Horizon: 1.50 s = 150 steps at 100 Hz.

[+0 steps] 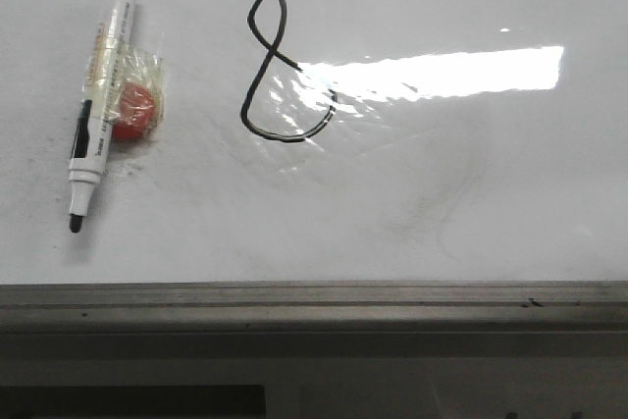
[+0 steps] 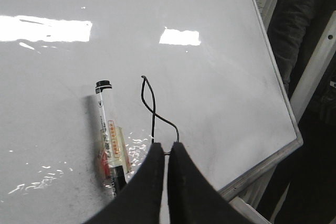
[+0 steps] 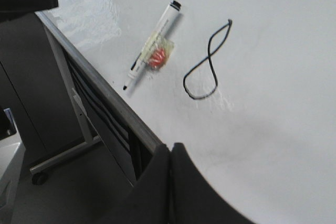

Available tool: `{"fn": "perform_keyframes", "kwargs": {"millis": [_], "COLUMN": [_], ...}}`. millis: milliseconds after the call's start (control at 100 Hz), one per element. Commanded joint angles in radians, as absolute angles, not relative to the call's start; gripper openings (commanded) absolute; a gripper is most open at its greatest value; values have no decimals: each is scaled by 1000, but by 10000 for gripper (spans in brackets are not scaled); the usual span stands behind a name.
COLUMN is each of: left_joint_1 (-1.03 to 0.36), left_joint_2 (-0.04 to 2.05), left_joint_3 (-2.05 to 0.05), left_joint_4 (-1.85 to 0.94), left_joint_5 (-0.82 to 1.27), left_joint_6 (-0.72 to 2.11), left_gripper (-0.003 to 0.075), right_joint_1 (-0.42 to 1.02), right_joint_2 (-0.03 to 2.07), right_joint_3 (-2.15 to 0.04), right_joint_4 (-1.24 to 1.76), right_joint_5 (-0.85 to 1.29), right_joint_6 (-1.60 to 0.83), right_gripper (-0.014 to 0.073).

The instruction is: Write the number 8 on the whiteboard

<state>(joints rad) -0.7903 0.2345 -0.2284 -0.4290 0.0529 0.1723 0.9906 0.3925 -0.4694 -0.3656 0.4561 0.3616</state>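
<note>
The number 8 is drawn in a thin black line on the whiteboard, with a narrow pointed upper loop and a wider lower loop that is closed. In the left wrist view the number 8 lies just beyond the tips of the left claw, whose two dark fingers are slightly apart with nothing between them, so it is slightly open and empty, held above the board. In the right wrist view the right claw is closed on nothing, its fingers meeting at a seam; it hangs over the near frame edge of the board, well apart from the number 8, which lies farther out across the white surface. Beside the figure lies a marker, uncapped, its white barrel ending in a black tip that points toward the frame edge. A small red object in crinkled clear wrapping touches the marker's barrel on the side facing the figure. Neither claw touches the marker. The board is glossy, with a bright band of glare next to the lower loop and faint grey smudges. Beyond the frame, the right wrist view shows a grey floor and a metal stand leg on a caster.
</note>
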Motion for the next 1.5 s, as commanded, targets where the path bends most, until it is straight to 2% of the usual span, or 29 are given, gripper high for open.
{"fn": "perform_keyframes", "kwargs": {"millis": [0, 160, 340, 1100, 1200, 1490], "left_joint_1": [-789, -789, -789, -785, -740, -435], "left_joint_2": [180, 98, 85, 85, 85, 73], "left_joint_3": [-224, -191, -188, -184, -165, -88], "left_joint_4": [-355, -283, -287, -240, -68, -96], "left_joint_5": [18, 85, 97, 100, 94, -74], "left_joint_6": [168, 168, 168, 168, 168, 131], "left_gripper": [-20, -20, -20, -20, -20, -20], "right_joint_1": [991, 991, 991, 991, 991, 991], "right_joint_2": [296, 104, -13, -22, -22, -22], "right_joint_3": [-423, -346, -340, -340, -340, -340], "right_joint_4": [-398, -391, -386, -386, -386, -386], "right_joint_5": [418, 565, 542, 544, 544, 544], "right_joint_6": [364, 364, 366, 366, 366, 366], "right_gripper": [-63, -63, -63, -63, -64, -64]}}
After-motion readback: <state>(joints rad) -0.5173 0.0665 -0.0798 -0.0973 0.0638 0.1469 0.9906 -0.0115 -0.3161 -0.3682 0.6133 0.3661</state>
